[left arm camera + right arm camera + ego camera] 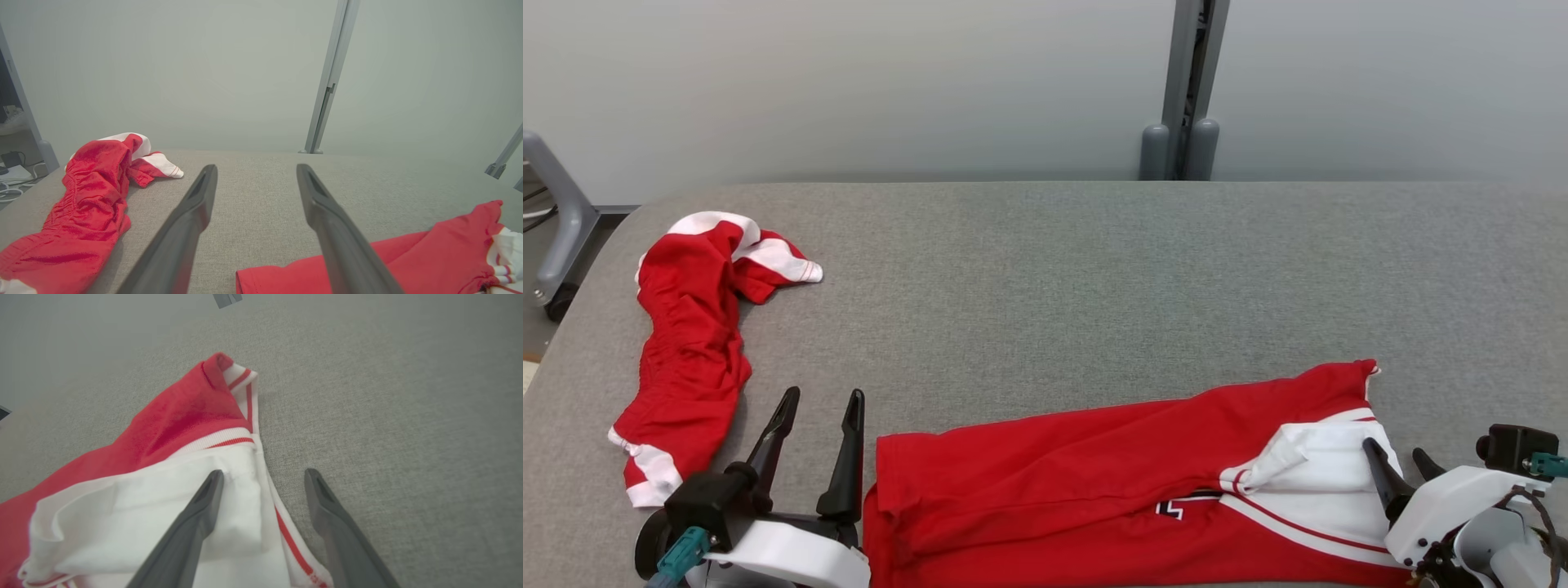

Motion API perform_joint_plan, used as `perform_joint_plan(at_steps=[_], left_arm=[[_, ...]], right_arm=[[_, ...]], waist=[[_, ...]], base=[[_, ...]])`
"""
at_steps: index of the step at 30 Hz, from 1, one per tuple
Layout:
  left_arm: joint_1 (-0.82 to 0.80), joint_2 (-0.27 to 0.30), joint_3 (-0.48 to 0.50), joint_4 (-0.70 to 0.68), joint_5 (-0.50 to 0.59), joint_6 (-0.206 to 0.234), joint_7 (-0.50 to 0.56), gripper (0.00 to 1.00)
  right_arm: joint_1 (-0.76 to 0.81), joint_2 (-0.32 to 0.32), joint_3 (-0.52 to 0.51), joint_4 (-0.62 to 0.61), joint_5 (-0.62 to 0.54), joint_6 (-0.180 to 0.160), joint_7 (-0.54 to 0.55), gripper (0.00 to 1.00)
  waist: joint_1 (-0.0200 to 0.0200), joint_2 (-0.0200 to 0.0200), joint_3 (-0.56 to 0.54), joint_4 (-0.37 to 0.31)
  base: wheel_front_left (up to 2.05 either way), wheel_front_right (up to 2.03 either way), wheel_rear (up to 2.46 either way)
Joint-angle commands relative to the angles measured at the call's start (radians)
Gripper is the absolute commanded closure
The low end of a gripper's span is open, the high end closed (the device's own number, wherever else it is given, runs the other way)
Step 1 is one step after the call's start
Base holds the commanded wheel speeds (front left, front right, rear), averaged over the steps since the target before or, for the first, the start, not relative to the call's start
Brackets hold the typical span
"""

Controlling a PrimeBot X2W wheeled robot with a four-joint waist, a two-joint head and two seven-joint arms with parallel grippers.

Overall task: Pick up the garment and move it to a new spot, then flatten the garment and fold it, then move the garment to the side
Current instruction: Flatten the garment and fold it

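A red and white shirt [1094,465] lies stretched along the near edge of the grey table [1094,269], from about the middle toward the right. Its body is red, with loose folds, and its right end has a white part with thin red stripes that is partly turned over. The left gripper [822,398] stands at the near edge, just beside the left end of the shirt. Its two fingers are spread wide, they point to the far edge, and there is nothing between them except bare table. The right gripper [263,473] is at the right end of the shirt, also fully spread and holding nothing. One finger [196,522] is over the white cloth and the other is over the bare table, so the striped edge of the shirt runs between them. I cannot tell if the finger touches the cloth. Red shorts [690,343] with white bands lie crumpled along the left edge, from the far-left corner toward the left gripper, well apart from the shirt. A grey post [1188,90] stands behind the far edge.
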Motion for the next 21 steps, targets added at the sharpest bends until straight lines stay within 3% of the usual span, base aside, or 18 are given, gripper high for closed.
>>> perform_joint_plan(at_steps=[1,9,10,12,13,21], left_arm=[[0.013,-0.007,0.013,-0.004,0.018,-0.011,-0.002,0.0],[0.038,-0.061,0.06,-0.011,0.086,-0.06,-0.002,0.0],[0.039,-0.069,0.065,-0.009,0.092,-0.066,-0.002,0.0],[0.04,-0.078,0.076,-0.004,0.105,-0.08,-0.002,0.0],[0.04,-0.083,0.082,-0.002,0.111,-0.087,-0.002,0.0],[0.039,-0.109,0.123,0.015,0.146,-0.119,-0.002,0.0]], right_arm=[[-0.009,-0.005,0.01,0.007,0.018,0.001,0.012,0.0],[-0.006,-0.016,0.087,0.009,0.101,0.001,0.081,0.0],[-0.005,-0.017,0.098,0.008,0.11,0.001,0.089,0.38],[-0.006,-0.021,0.112,0.003,0.124,0.001,0.094,0.75],[-0.008,-0.023,0.12,0.001,0.13,0.001,0.092,1.0],[-0.031,-0.041,0.157,-0.019,0.168,0.001,0.048,1.0]], waist=[[0.0,-0.0001,0.003,0.006],[0.0,-0.0001,0.009,0.022],[0.0,-0.0001,0.009,0.022],[0.0,-0.0001,0.01,0.023],[0.0,-0.0001,0.01,0.023],[0.0,-0.0001,0.009,0.019]], base=[[0.0,0.0,0.0],[0.0,0.0,0.0],[0.0,0.0,0.0],[0.0,0.0,0.0],[0.0,0.0,0.0],[0.0,0.0,0.0]])
